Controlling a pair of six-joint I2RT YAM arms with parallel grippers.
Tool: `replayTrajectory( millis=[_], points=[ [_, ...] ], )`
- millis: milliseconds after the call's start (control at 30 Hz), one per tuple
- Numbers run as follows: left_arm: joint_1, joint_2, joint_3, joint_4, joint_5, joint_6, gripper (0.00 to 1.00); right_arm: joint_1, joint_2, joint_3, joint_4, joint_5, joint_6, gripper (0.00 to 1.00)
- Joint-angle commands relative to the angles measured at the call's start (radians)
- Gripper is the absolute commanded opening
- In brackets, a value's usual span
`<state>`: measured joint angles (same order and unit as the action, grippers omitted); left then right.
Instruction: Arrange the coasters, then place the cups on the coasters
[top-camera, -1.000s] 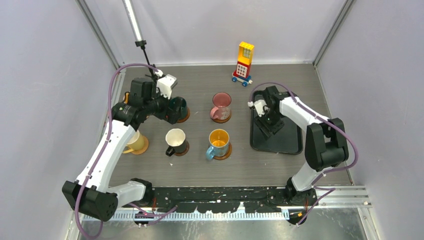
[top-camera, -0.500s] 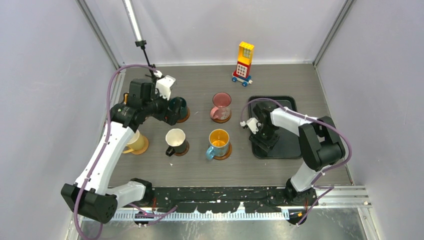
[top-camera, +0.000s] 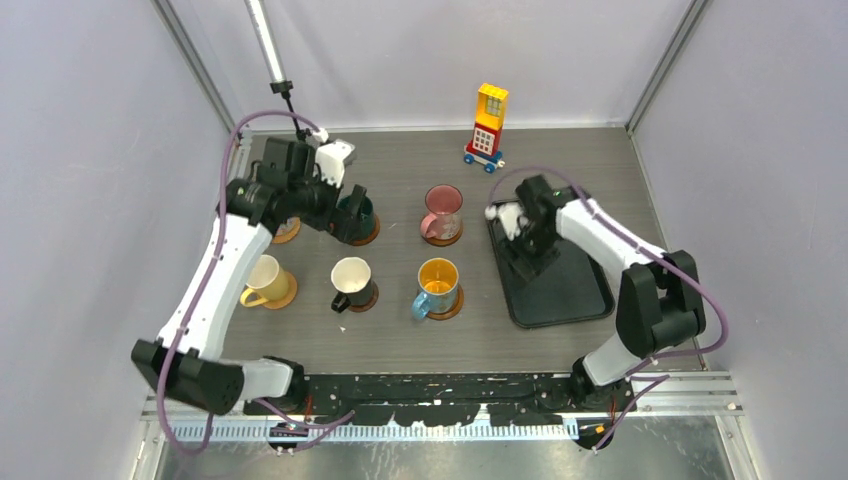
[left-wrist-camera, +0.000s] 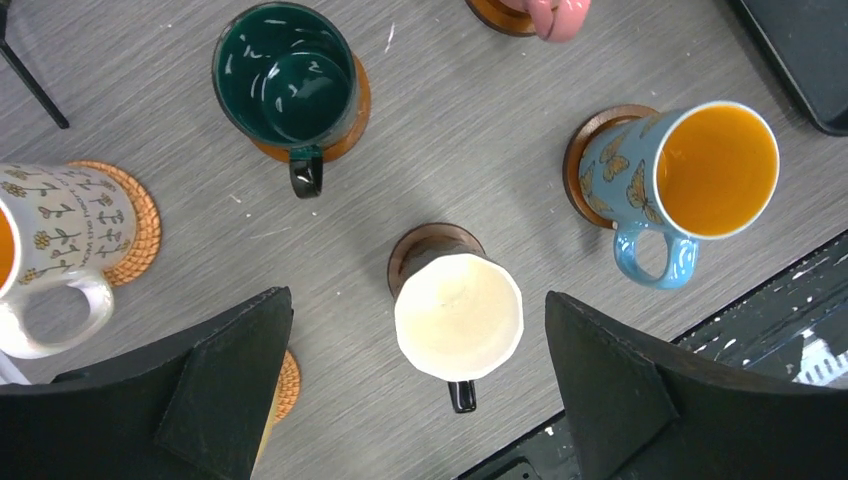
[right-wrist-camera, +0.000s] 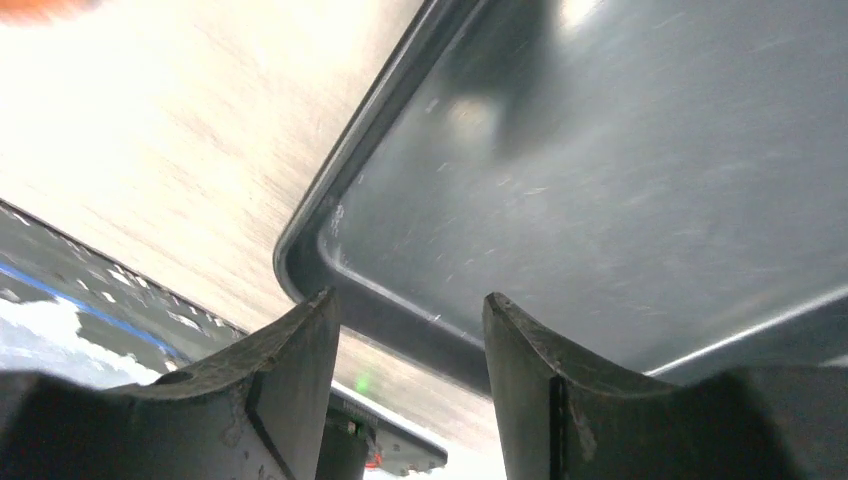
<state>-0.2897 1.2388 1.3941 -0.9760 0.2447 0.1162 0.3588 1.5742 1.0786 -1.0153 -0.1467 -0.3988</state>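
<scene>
1. Coasters (left-wrist-camera: 135, 225): six round wooden discs, brown to orange-brown, two with woven-looking rings. They lay in two rows of three on the grey table (top-camera: 400, 340), one under each mug.
2. Dark green mug (left-wrist-camera: 285, 75): glossy and dark inside. It stood in the middle of the back row.
3. Pink mug (top-camera: 442, 210): stood in the back row, to the right of the green one.
4. White mug (left-wrist-camera: 50, 240): flower print and a white handle. It stood at the back left, and the left arm hid it in the top view.
5. Pale yellow mug (top-camera: 262, 282): stood at the front left.
6. Cream mug (left-wrist-camera: 458, 315): angular rim, black outside and black handle. It stood in the middle of the front row.
7. Blue mug (left-wrist-camera: 690, 180): butterfly print, orange inside. It stood at the front right.
8. Left gripper (left-wrist-camera: 417, 305): hung above the mugs with its fingers spread wide, holding nothing.
9. Right gripper (right-wrist-camera: 410, 310): was low over the black tray (top-camera: 560, 290) to the right of the mugs. Its jaws were parted with the tray's rim showing between them. Whether they touched the tray could not be told.
10. Toy block tower (top-camera: 488, 125): yellow and red, upright at the far edge of the table.
</scene>
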Motion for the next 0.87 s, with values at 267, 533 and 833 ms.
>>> replayTrajectory(
  millis=[267,533,833],
  points=[
    [0.224,0.253,0.415,-0.326,0.112,0.010,1.00,-0.404,0.014,0.369,-0.087,-0.075,-0.002,0.60],
    [0.488,0.317,0.570,-0.376,0.168,-0.022,1.00,-0.657,0.050,0.550,-0.135,-0.240,0.049,0.62],
    [0.541,0.333,0.554,-0.360,0.076,0.029,1.00,-0.699,0.057,0.620,-0.123,-0.305,0.119,0.63]
  ],
)
